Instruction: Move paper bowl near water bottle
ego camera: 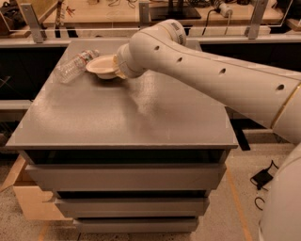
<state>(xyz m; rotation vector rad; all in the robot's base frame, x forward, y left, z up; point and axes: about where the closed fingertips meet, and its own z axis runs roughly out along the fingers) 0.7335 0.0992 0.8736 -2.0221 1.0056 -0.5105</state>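
The off-white paper bowl (102,66) is at the far left of the grey table top (127,113), slightly tilted. The clear water bottle (75,66) with a red-and-white label lies on its side just left of the bowl, almost touching it. My gripper is at the bowl's right edge, hidden behind the thick white end of my arm (136,54). It is opening and no longer grips the bowl.
My white arm (221,80) reaches across the table's back right from the right side. The table is a drawer cabinet (127,179). A workbench (117,14) with metal posts runs behind. A cardboard box (28,197) sits on the floor at the left.
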